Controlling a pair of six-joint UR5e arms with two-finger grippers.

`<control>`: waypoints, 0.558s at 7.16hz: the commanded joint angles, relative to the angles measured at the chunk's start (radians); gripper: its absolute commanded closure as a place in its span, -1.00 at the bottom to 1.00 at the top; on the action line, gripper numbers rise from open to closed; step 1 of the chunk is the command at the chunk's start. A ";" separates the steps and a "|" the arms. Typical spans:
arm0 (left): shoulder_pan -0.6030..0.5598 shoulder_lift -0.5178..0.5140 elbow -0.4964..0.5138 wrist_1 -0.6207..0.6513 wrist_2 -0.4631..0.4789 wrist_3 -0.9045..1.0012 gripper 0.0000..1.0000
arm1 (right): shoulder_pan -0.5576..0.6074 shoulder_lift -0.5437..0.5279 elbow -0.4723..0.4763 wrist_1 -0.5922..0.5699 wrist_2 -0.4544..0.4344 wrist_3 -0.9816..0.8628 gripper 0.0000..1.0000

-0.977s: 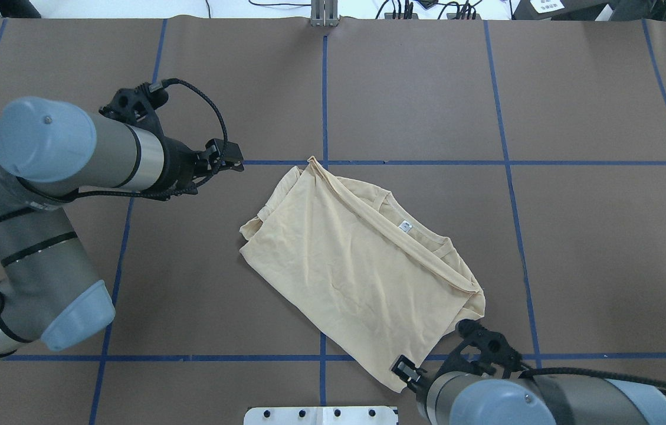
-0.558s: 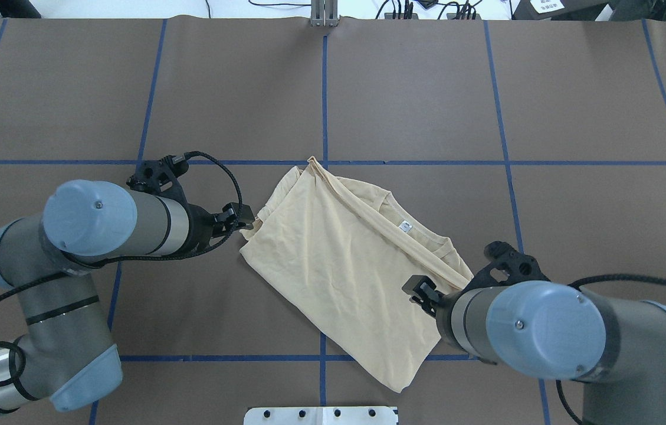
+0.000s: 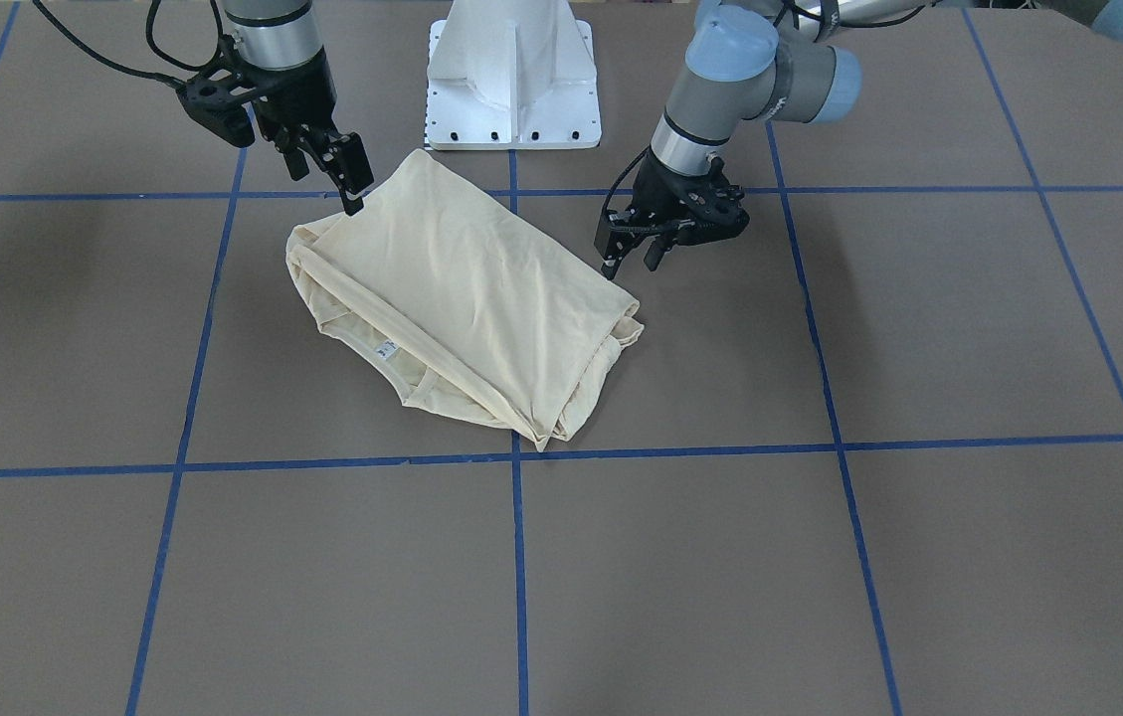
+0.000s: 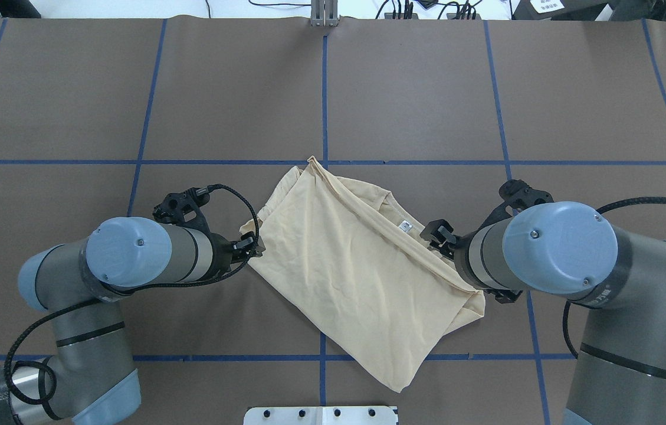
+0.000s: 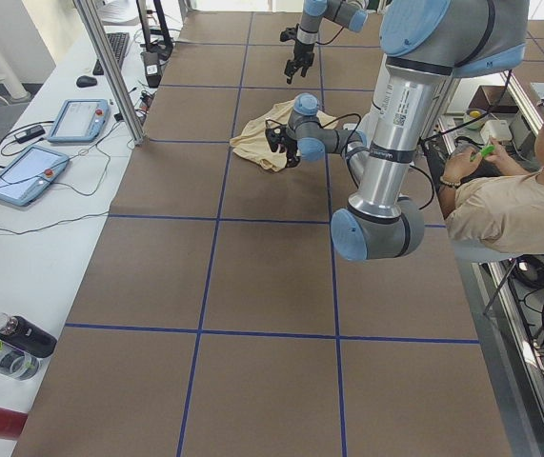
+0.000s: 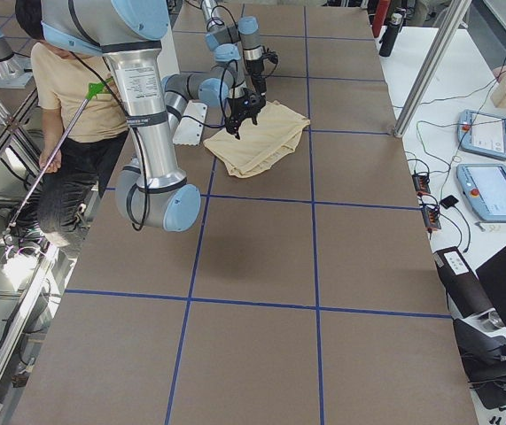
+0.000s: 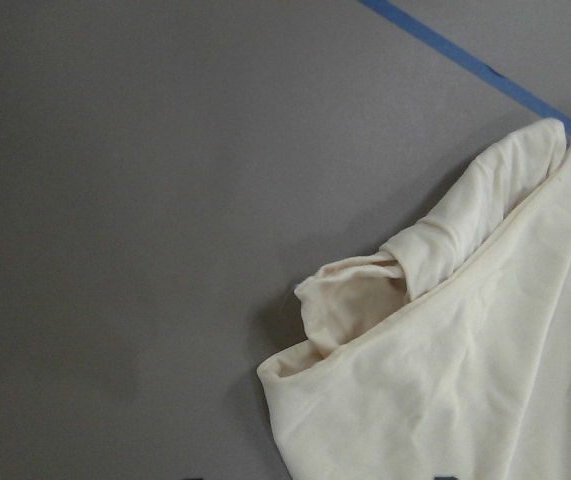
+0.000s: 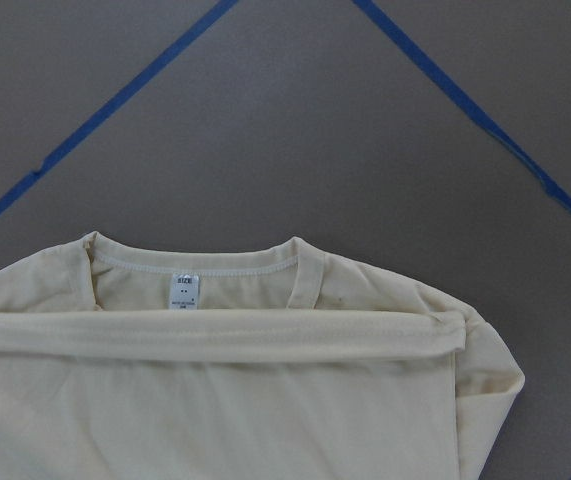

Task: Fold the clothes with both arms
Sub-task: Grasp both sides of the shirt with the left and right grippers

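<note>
Cream cloth first: in the front-facing view the shirt [image 3: 467, 298] lies part-folded and slantwise on the brown bench [image 3: 869, 577], its neck label [image 3: 384, 349] toward 7 o'clock. The right end effector [image 3: 330, 194] hangs at the shirt's 11 o'clock corner, fingers spread and pinching nothing. No tip touches cloth. The left end effector [image 3: 631, 261] hovers at 2 o'clock, also spread and empty, just off the edge.

From overhead, the left end effector [image 4: 250, 245] sits at the shirt's 9 o'clock beside a bunched corner. The right end effector [image 4: 437, 233] is at 3 o'clock, close to the neck label.

The two side views only show the left end effector low by the shirt and the right one well above it, too small for more.

In the left wrist view, a tucked sleeve [image 7: 360, 295] bulges from under the top layer near centre. I judge I should catch every layer here, bulge included, not just the top sheet.

In the right wrist view, the collar [image 8: 215, 268] runs across the middle with the neck label toward 9 o'clock, and a folded band [image 8: 215, 335] crosses below. I'd set the fingers over collar and band together, close both sides at once and lift level, so the thin cloth doesn't slip or drag crooked.
</note>
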 commanded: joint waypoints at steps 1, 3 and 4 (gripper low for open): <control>0.000 -0.013 0.029 0.000 0.030 0.037 -0.40 | 0.005 -0.001 -0.026 0.005 -0.002 -0.003 -1.00; 0.000 -0.029 0.052 0.000 0.043 0.037 -0.33 | 0.003 -0.001 -0.040 0.005 -0.005 -0.003 -1.00; -0.001 -0.036 0.068 -0.002 0.043 0.037 -0.29 | 0.003 -0.002 -0.047 0.005 -0.007 -0.004 -1.00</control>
